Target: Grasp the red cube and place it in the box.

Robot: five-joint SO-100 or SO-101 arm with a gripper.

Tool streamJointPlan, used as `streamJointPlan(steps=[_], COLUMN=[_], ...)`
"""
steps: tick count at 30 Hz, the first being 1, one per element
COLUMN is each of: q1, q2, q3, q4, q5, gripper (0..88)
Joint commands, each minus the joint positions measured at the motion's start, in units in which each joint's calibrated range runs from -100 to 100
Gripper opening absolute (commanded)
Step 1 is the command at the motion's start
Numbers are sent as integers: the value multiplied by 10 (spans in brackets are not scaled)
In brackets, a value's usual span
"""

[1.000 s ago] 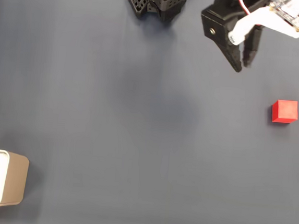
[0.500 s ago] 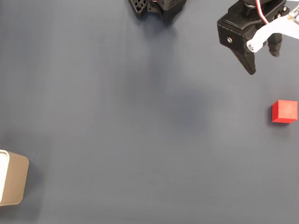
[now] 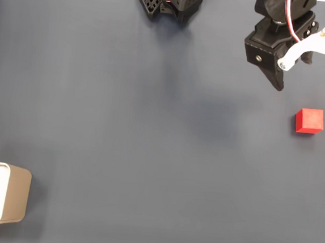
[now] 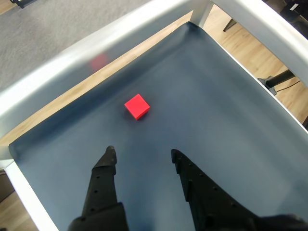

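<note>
In the fixed view, a small bright red cube (image 3: 310, 121) with plain matte faces is seen resting on a dark blue-grey mat (image 3: 150, 132), close to the right edge of the picture. The black two-finger gripper (image 3: 292, 73) is seen above and a little to the left of the red cube, well clear of it. One pointed black finger (image 3: 274, 77) is plainly shown with its tip aimed down toward the mat; the other is largely covered by a white curved bracket (image 3: 300, 49), so how far the jaws are parted cannot be told from this view. Nothing is held between them. A beige box (image 3: 1, 193) with rounded corners and a white inside is seen far from the red cube, at the lower left edge of the picture. A black arm base (image 3: 170, 1) is seen far to the left of the red cube, at the top edge.

In the wrist view, the red cube (image 4: 136, 106) is shown lying flat on the dark mat (image 4: 216, 120), turned so that one corner points toward the camera. The gripper (image 4: 142, 156) is seen below the red cube, with its two black fingers (image 4: 107, 166) spread wide and nothing gripped. The red cube lies beyond the fingertips, roughly in line with the gap between the jaws and slightly nearer the left finger, untouched by either. A pale raised rim (image 4: 86, 57) is seen behind the red cube, with a faint red reflection on it.
</note>
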Motion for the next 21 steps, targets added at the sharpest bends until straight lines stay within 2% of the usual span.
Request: streamJointPlan(steps=[1, 21], q1=[-6, -17], q2=[11, 97], q3=[0, 24], q4=[-26, -138], q5=[5, -15], gripper=[271, 384])
